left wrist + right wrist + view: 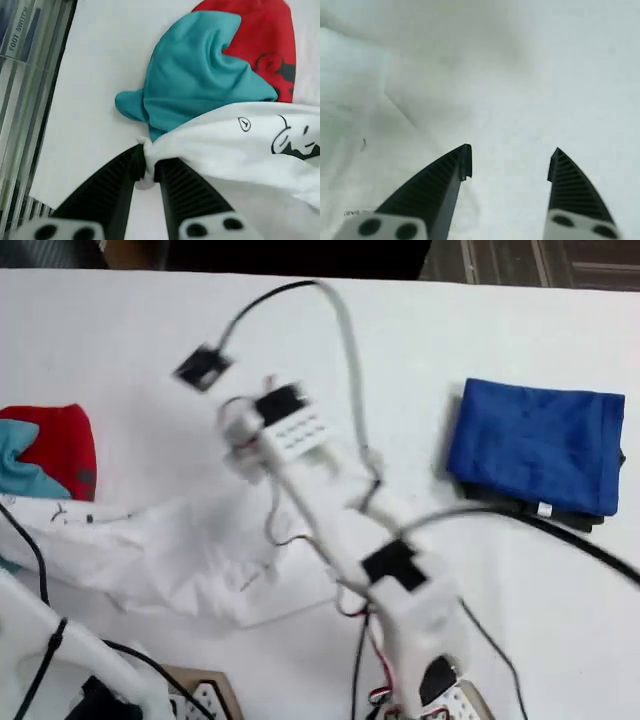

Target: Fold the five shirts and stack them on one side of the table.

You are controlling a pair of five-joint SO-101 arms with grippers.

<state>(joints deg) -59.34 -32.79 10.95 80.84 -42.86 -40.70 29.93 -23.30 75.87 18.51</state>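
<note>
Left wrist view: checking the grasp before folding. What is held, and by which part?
The left pincer pinches the white shirt by a bunched bit of its edge; the right pincer is open, empty.

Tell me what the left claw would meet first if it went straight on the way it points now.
The left claw, shut on a bunch of the white shirt, points toward the teal shirt just ahead, so it would probably meet that first; the red shirt lies beyond. Depth is unclear.

The white shirt (235, 150) carries black line doodles; the teal shirt (195, 80) is plain, the red shirt (265, 35) black-printed, the folded shirt (538, 445) solid blue.
</note>
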